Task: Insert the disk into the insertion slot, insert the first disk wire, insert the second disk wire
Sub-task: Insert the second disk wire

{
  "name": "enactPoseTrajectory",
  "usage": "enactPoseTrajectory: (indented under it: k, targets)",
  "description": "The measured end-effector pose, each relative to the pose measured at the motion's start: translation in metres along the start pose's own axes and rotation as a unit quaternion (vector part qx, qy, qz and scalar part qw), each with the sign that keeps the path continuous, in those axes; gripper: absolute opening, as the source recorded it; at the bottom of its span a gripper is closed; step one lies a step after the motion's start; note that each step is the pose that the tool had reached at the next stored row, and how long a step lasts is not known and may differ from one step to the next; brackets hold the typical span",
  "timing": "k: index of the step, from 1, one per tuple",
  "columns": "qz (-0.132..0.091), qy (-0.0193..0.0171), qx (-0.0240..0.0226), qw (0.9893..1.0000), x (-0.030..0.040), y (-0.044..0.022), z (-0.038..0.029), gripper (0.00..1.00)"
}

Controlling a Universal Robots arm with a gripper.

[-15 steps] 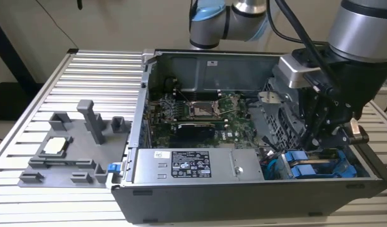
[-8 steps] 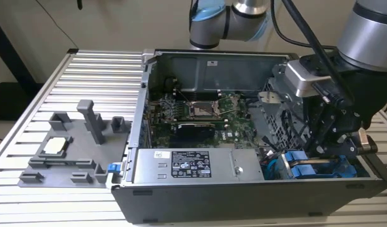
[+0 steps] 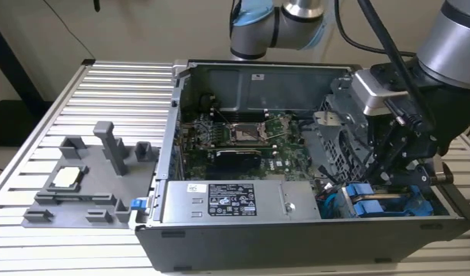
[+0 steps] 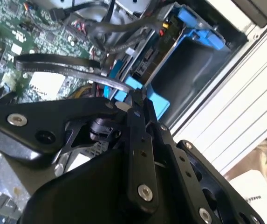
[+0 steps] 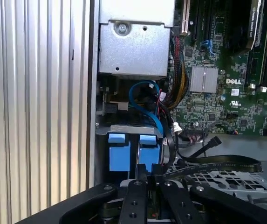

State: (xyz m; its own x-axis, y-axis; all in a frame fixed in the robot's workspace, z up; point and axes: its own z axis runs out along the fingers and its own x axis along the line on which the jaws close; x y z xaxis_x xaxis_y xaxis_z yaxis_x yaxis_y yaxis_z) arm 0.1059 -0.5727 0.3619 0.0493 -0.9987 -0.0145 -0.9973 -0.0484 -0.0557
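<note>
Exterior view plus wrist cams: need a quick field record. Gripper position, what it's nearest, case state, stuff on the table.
gripper: down inside the open computer case, at the exterior view's right
nearest: blue carrier ends in the drive cage corner
cables: flat black cable crosses beside the fingertips
case: side panel off, motherboard exposed
table: grey fixture block at the exterior view's left

exterior view overlooks the open computer case (image 3: pixel 296 172); both wrist views peer closely inside.
</note>
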Motion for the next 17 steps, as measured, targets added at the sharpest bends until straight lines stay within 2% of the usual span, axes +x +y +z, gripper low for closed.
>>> enactPoseTrajectory:
  k: [7, 11, 14, 15, 16, 17]
  targets:
    - [0.000, -0.0015, -0.0270, 0.9996, 0.0008, -0.0150, 0.0008, 0.16]
    - [0.001, -0.0046, -0.0368, 0.9993, 0.0013, -0.0232, 0.0013, 0.16]
    - [0.001, -0.0078, -0.0424, 0.9991, 0.0018, -0.0297, 0.0016, 0.16]
    - [0.001, -0.0105, -0.0436, 0.9990, 0.0019, -0.0313, 0.0018, 0.16]
    - [0.001, -0.0169, -0.0439, 0.9989, 0.0022, -0.0325, 0.0018, 0.16]
    - [0.001, -0.0255, -0.0437, 0.9987, 0.0028, -0.0329, 0.0019, 0.16]
